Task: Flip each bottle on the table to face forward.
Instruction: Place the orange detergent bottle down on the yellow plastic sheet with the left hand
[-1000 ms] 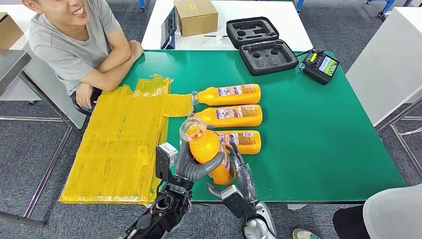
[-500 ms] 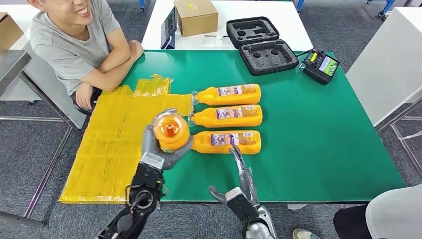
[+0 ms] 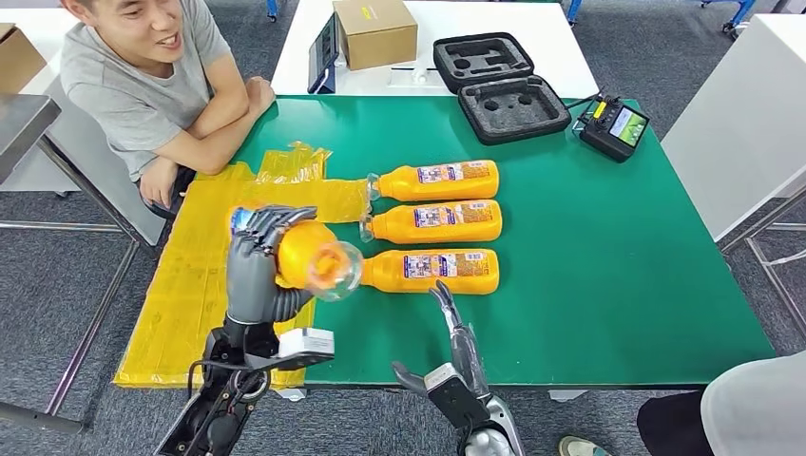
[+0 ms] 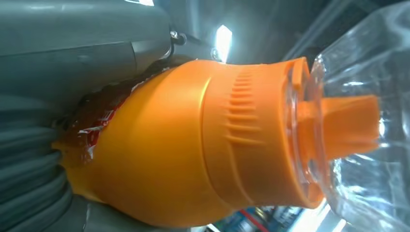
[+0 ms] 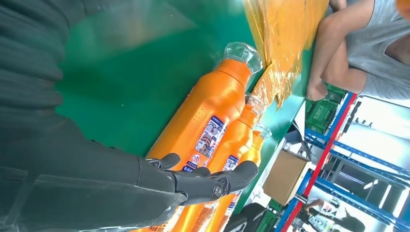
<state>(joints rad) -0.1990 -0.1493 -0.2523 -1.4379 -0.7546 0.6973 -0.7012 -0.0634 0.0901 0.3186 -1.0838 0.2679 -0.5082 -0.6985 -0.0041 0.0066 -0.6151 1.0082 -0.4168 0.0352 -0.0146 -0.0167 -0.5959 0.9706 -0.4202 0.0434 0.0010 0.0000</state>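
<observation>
Bottle (image 3: 302,258) number four sits clamped in our left hand (image 3: 255,266), lifted above the yellow sheet (image 3: 209,294), clear cap toward the three bottles (image 3: 432,223) lying on the green table (image 3: 608,256). Our right hand (image 3: 454,334) hovers empty, fingers apart. Next, we judge, we turn it label-up and lay it beside the row.

Three bottles (image 3: 432,220) lie side by side in a near-to-far row at the middle of the worktop (image 3: 608,266), caps pointing left. A plastic sheet (image 3: 228,285) covers the worktop's left part. A fourth bottle (image 3: 309,258) sits in the left robot hand (image 3: 255,266) above the sheet, left of the nearest bottle. The right robot hand (image 3: 456,332) is at the near edge. A case (image 3: 499,85) and a remote (image 3: 613,125) lie at the far right. A person (image 3: 143,85) leans on the far left corner.
</observation>
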